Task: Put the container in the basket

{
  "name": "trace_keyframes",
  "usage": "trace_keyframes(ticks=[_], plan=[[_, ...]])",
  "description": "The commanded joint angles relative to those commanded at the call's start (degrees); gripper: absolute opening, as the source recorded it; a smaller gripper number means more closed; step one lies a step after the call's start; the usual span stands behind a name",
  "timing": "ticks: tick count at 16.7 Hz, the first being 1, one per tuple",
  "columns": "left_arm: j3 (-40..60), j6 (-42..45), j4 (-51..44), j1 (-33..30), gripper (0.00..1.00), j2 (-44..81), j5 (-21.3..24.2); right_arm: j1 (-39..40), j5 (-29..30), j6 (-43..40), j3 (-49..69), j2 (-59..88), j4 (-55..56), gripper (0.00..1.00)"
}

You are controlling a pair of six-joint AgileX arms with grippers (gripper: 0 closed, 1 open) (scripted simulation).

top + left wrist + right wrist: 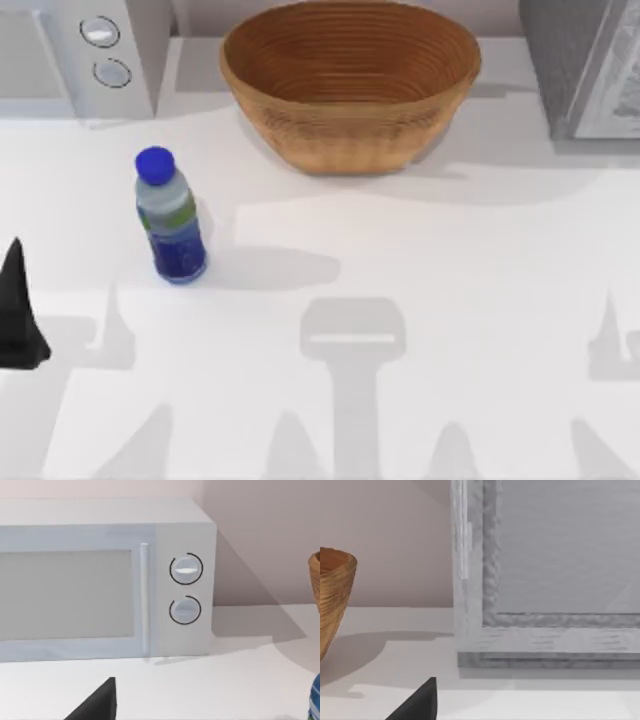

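Wicker fills the far middle of the table: the basket (350,80) sits there, round and tan-brown, with coiled ridges running down its inside. Well to its left and nearer, the container (170,215) stands upright on the white table (420,300), a small clear bottle with a blue cap, green-and-blue label and blue lower half. It is apart from the basket and nothing touches it.

At the far left corner stands a white microwave (100,580) with two round knobs (186,569) one above the other. A grey textured cabinet (555,570) occupies the far right corner.

The left gripper (18,320) shows as a dark pointed tip at the table's left edge, nearer than the bottle and apart from it; whether its fingers are spread or closed, I cannot tell. The right gripper's (417,702) dark tip appears in the right wrist view, and its fingers' state cannot be told either.
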Motion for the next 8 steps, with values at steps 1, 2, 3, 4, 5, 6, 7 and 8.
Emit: trace_keyframes(ticks=[1,2,3,4,5,6,7,8], plan=[[0.6,0.2,2.7,0.2,1.0,3.7,1.6,0.0,0.0,0.0,0.0,0.0,0.0,1.0],[1.2,0.5,5.7,0.5,1.0,7.8,3.3,0.0,0.0,0.0,0.0,0.0,0.0,1.0],[1.9,0.8,9.0,0.8,1.0,12.4,5.2,0.0,0.0,0.0,0.0,0.0,0.0,1.0],[2.6,1.1,12.4,1.1,1.0,17.2,7.2,0.0,0.0,0.0,0.0,0.0,0.0,1.0],[3.3,1.5,16.1,1.5,1.0,22.3,9.4,0.0,0.0,0.0,0.0,0.0,0.0,1.0],[4.1,1.9,19.9,1.8,1.0,27.6,11.7,0.0,0.0,0.0,0.0,0.0,0.0,1.0],[4.9,2.4,23.8,2.1,1.0,33.1,14.0,0.0,0.0,0.0,0.0,0.0,0.0,1.0],[5.7,2.8,27.8,2.4,1.0,38.7,16.4,0.0,0.0,0.0,0.0,0.0,0.0,1.0]])
